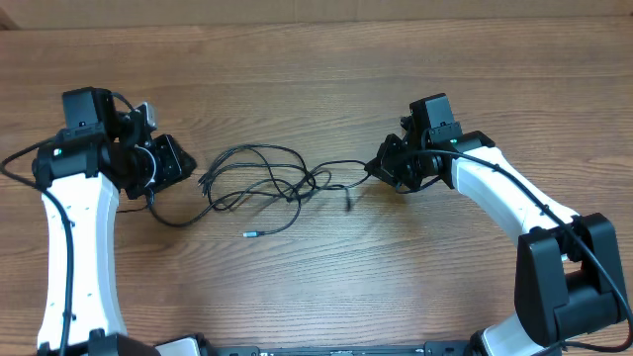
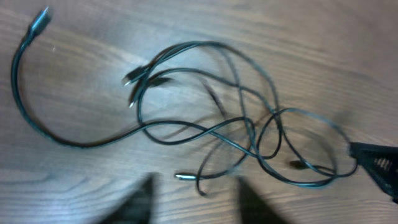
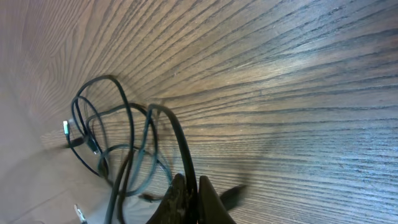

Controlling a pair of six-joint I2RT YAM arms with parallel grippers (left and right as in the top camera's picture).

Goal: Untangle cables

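Note:
The cables (image 1: pixel 265 181) lie in a loose tangle of thin black loops on the wooden table (image 1: pixel 326 79), between my two arms. My left gripper (image 1: pixel 186 164) is just left of the tangle. In the left wrist view its blurred fingers (image 2: pixel 144 200) stand apart and the left gripper (image 2: pixel 196 208) is open with nothing between them; the cables (image 2: pixel 205 118) lie spread ahead of it. My right gripper (image 1: pixel 377 168) is at the tangle's right end. In the right wrist view the right gripper (image 3: pixel 191 188) is shut on one strand of the cables (image 3: pixel 180 140), which rises from the jaws toward the loops.
One loose plug end (image 1: pixel 248 235) lies toward the table's front. Another plug end (image 2: pixel 40 20) trails out to the left near my left arm. Thicker arm wires (image 1: pixel 20 158) run off the left edge.

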